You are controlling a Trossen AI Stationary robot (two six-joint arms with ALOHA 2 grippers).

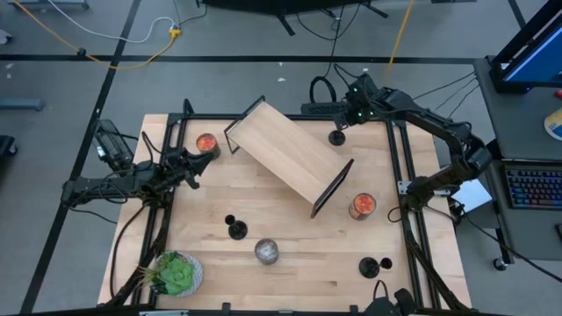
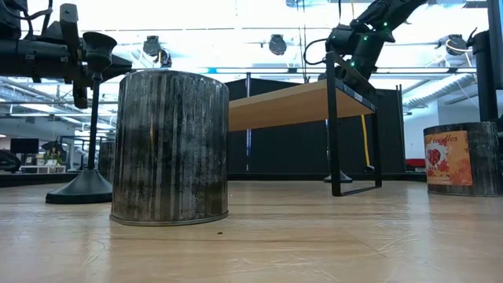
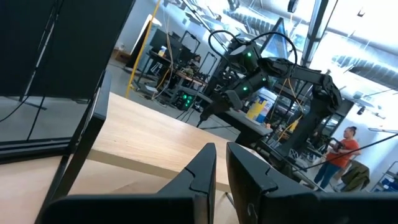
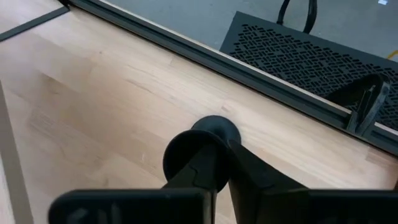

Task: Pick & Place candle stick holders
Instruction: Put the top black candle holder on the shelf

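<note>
Right wrist view: the holder (image 4: 202, 152), at the table's (image 4: 93, 106) far edge, was being clamped in the right gripper (image 4: 214, 165), judged light, stiff, best taken by its thin rim.

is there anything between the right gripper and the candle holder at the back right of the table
Nothing visible. The right gripper is already at the candle stick holder near the table's far right edge, beside the wooden shelf, fingers closing on the rim of its cup.

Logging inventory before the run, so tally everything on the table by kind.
Black candle stick holders: 3
Orange-red jars: 2
Silver jar: 1
Wooden shelf: 1
Green plant: 1
Total: 8
</note>
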